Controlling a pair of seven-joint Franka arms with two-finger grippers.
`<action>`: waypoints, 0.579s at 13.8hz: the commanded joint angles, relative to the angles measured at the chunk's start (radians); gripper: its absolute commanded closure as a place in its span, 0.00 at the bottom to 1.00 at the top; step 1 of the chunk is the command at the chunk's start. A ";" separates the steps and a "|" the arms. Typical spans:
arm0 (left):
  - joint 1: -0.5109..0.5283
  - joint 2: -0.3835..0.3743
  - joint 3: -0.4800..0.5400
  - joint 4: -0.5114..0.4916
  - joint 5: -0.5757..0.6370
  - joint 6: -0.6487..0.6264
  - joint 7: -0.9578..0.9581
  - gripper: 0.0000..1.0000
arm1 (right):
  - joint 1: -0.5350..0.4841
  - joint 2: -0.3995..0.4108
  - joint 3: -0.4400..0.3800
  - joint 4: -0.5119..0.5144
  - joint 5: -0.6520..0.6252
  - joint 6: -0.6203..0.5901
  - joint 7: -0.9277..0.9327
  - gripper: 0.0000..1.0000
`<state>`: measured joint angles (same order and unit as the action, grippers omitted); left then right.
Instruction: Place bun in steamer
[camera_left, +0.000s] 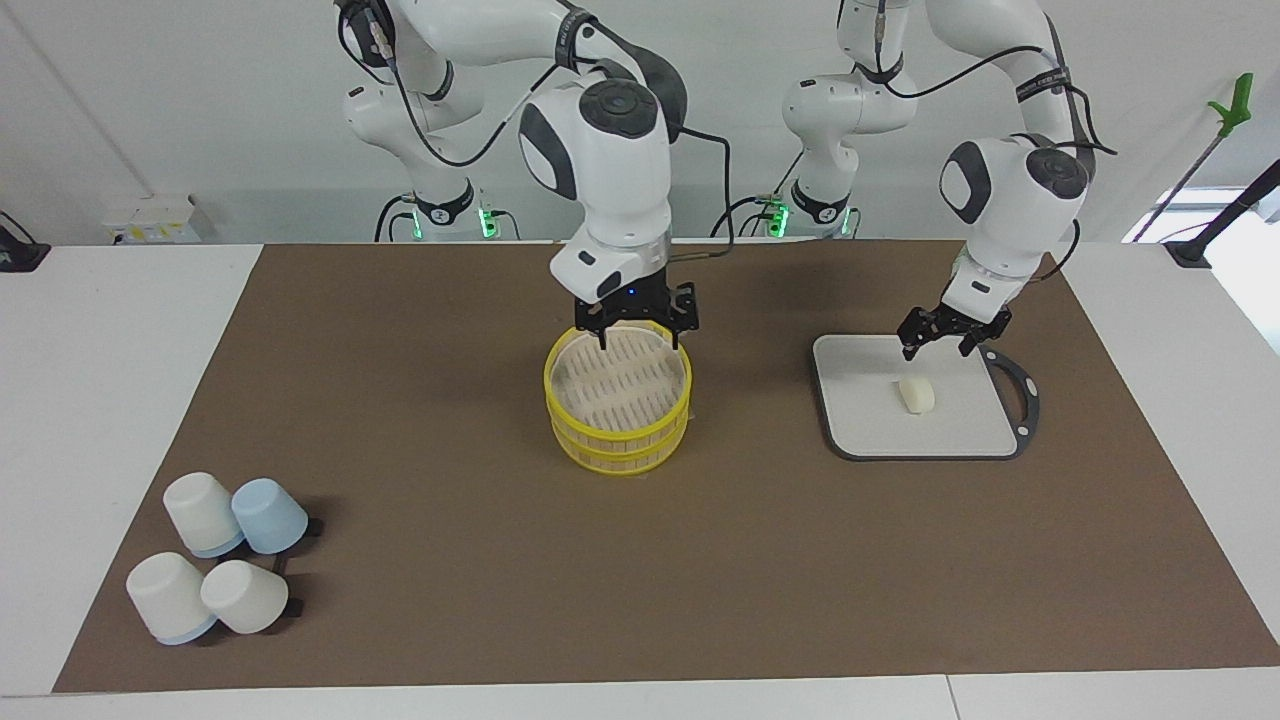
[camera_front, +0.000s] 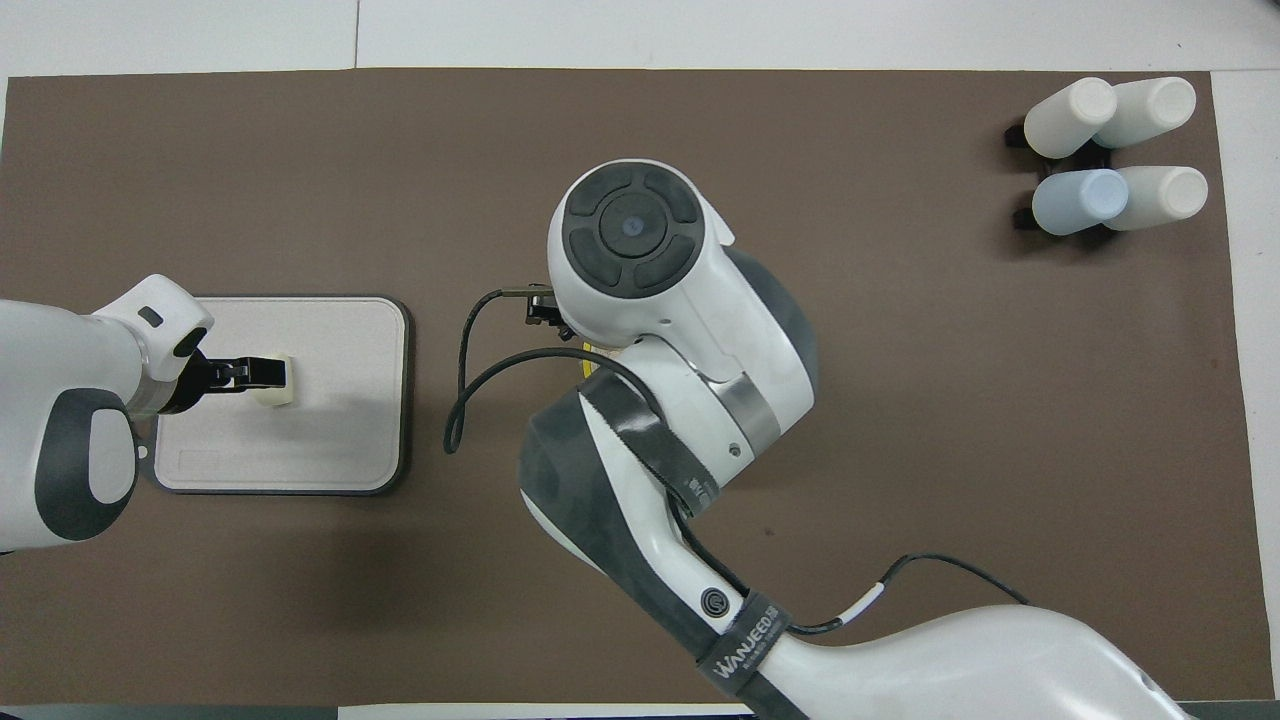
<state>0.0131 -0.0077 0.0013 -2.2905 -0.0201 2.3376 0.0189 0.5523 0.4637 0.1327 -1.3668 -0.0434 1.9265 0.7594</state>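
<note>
The facing view shows the round yellow-rimmed bamboo steamer, which the right arm hides overhead. The right claw hangs open above its lid's rim. The left claw, fingers parted, hangs over the grey board; just below lies the cream oblong bun.

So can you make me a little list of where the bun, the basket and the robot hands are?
bun: lying on the grey board, not picked up
steamer: mid-table on the brown mat, looks like a lid tilted on top
left gripper: open, just above the board beside the bun
right gripper: above the steamer's rim nearest the robots
cups: four, upside down, at the right arm's end
</note>
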 joint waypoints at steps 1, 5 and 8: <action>0.005 0.035 -0.006 -0.035 -0.012 0.113 -0.008 0.00 | 0.021 0.001 -0.004 -0.111 -0.038 0.104 0.032 0.00; 0.002 0.061 -0.006 -0.038 -0.012 0.137 -0.010 0.00 | 0.029 -0.060 -0.001 -0.297 -0.044 0.238 0.020 0.00; -0.004 0.060 -0.006 -0.044 -0.012 0.131 -0.013 0.14 | 0.054 -0.060 -0.001 -0.291 -0.046 0.233 0.018 0.43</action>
<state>0.0129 0.0630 -0.0033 -2.3110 -0.0203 2.4468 0.0125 0.5982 0.4478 0.1334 -1.6126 -0.0735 2.1422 0.7765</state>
